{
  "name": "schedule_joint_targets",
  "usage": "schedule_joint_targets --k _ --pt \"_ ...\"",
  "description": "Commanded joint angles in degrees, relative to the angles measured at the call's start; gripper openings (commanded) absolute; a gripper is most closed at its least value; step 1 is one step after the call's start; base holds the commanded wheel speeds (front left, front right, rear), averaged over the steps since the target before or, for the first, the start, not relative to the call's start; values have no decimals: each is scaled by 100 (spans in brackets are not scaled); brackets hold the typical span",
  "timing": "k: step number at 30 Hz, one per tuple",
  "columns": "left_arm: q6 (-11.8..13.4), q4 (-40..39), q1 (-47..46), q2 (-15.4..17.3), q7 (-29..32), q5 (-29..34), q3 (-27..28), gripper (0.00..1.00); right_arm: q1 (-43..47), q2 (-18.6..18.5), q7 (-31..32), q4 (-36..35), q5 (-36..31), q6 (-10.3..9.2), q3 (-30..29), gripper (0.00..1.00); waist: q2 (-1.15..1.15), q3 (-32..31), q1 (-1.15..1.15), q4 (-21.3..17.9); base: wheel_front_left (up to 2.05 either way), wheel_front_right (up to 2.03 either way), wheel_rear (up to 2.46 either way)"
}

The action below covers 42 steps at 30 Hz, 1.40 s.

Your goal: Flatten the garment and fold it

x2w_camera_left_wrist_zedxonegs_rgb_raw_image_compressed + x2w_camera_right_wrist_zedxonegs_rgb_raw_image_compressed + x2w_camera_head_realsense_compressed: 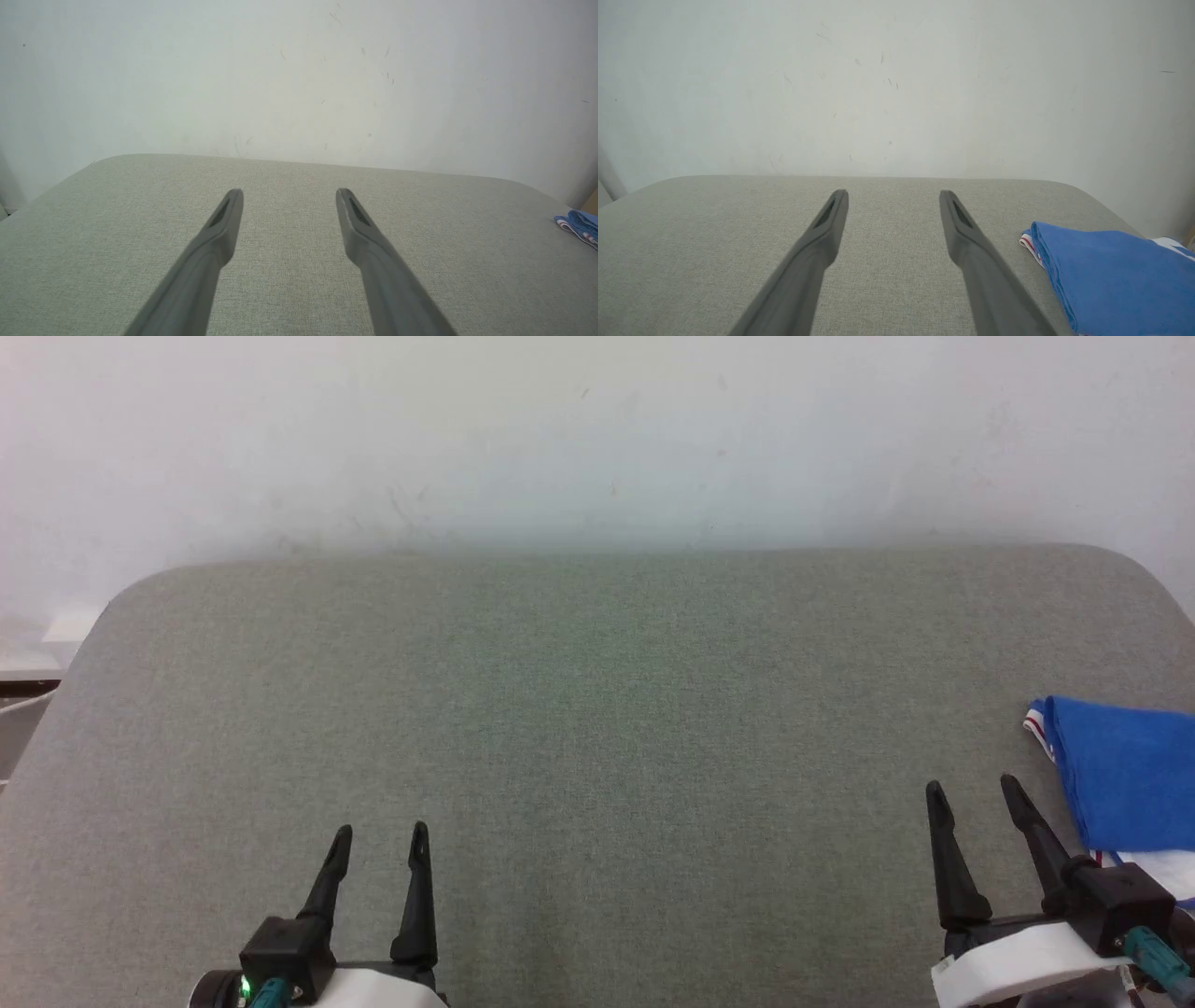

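Observation:
The garment (pixel 1125 775) is a bright blue bundle with red-and-white striped trim, lying folded at the right edge of the grey-green table (pixel 597 728). It also shows at the lower right of the right wrist view as the blue garment (pixel 1115 280), and as a small blue corner of the garment (pixel 579 225) far right in the left wrist view. My right gripper (pixel 976 793) stands open just left of it, not touching. My left gripper (pixel 381 835) stands open at the lower left with nothing between its fingers.
A pale wall (pixel 597 439) rises right behind the table's rounded far edge. Past the table's left edge, a white shelf-like object (pixel 37 658) sits low against the wall.

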Motion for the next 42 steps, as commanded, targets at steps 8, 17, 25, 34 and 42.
schedule_joint_targets --k 8,17,25,34,42 --pt "0 -29 -4 0 10 -5 -3 0 -4 -2 5 -2 13 0 15 0 0 2 0 6 0 0 0" --pt "-1 -57 -41 0 104 50 17 0 -30 -1 95 -35 -26 -1 30 0 0 24 0 -4 0 0 0" --pt "-1 -85 -79 0 197 105 39 0 -57 0 182 -67 -65 -2 45 0 0 45 0 -13 0 0 0" --pt "-2 -118 -121 -1 302 166 65 0 -86 2 280 -104 -109 -2 63 0 0 70 0 -25 0 0 0" --pt "-3 -146 -158 -1 396 221 87 0 -113 4 368 -137 -148 -3 78 0 0 92 0 -34 0 0 0"
